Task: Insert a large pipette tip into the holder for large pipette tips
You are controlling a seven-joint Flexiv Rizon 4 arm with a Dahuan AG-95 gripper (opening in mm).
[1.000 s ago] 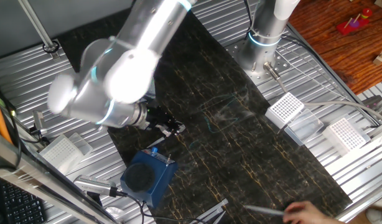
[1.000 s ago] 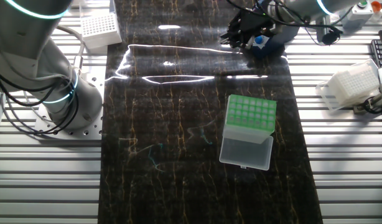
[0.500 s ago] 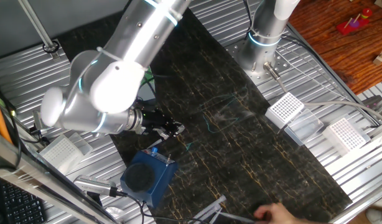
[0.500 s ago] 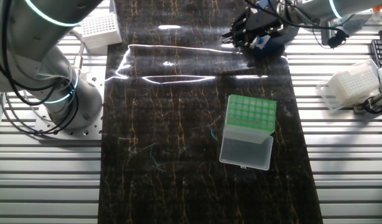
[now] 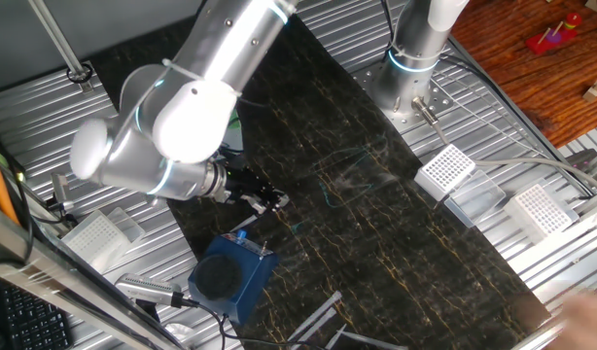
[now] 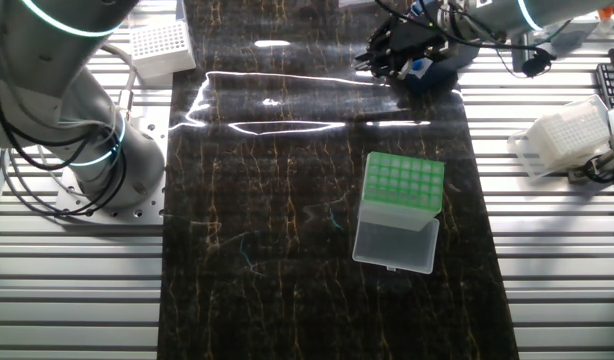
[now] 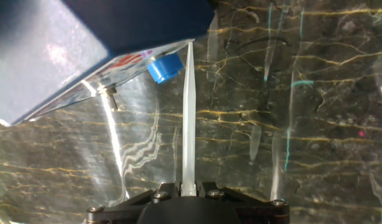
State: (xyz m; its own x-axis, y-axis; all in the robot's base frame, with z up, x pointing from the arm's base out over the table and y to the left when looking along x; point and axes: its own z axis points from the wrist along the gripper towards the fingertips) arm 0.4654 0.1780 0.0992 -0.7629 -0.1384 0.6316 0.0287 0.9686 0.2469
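Observation:
In the hand view a long translucent large pipette tip (image 7: 188,118) sticks out from between my fingers, its point reaching the edge of the dark blue block (image 7: 66,50). My gripper (image 7: 186,186) is shut on its wide end. In one fixed view the gripper (image 5: 269,199) hangs low over the dark mat just above the blue block (image 5: 228,277). In the other fixed view the gripper (image 6: 392,50) is at the far edge, well away from the holder for large pipette tips (image 6: 400,210), a pale box with a green grid top near the mat's middle right.
White perforated racks sit off the mat (image 5: 446,170), (image 5: 542,209), (image 5: 92,236), (image 6: 159,45), (image 6: 572,135). A second arm's base (image 5: 415,58) stands at the mat's far end. Large pipette tips lie near the front edge. A blurred hand (image 5: 585,316) shows at the bottom right corner.
The arm's elbow has swung slightly while the gripper stays near the blue block. The person's hand has moved away from the front edge to the right corner.

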